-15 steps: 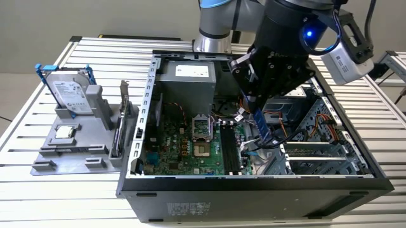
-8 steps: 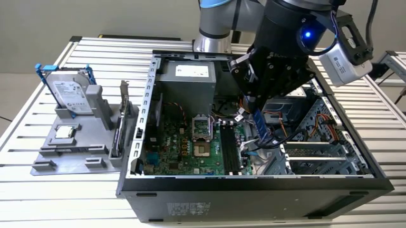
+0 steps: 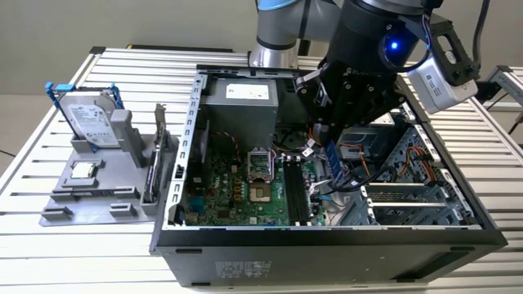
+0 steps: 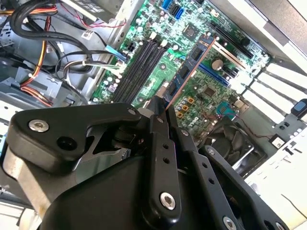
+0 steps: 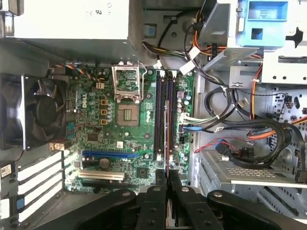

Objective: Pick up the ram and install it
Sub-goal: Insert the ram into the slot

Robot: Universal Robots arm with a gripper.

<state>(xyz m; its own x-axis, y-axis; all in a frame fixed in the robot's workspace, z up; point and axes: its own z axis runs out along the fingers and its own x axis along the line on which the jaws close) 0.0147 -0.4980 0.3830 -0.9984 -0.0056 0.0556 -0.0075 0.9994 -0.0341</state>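
exterior view: the end effector (image 3: pixel 326 138) is clamping the ram (image 3: pixel 332 158), holding it on edge above the motherboard (image 3: pixel 237 184) inside the open case (image 3: pixel 327 245). second wrist view: the ram (image 4: pixel 184 72) is projecting from the closed fingers (image 4: pixel 158 139) toward the board. first wrist view: the ram (image 5: pixel 167 134) is hanging edge-on over the memory slots (image 5: pixel 157 115).

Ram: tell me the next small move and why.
Probably ease it straight down. The gripper holds the ram on edge above the motherboard, and in the first wrist view it runs along the black memory slots, seemingly not yet seated.
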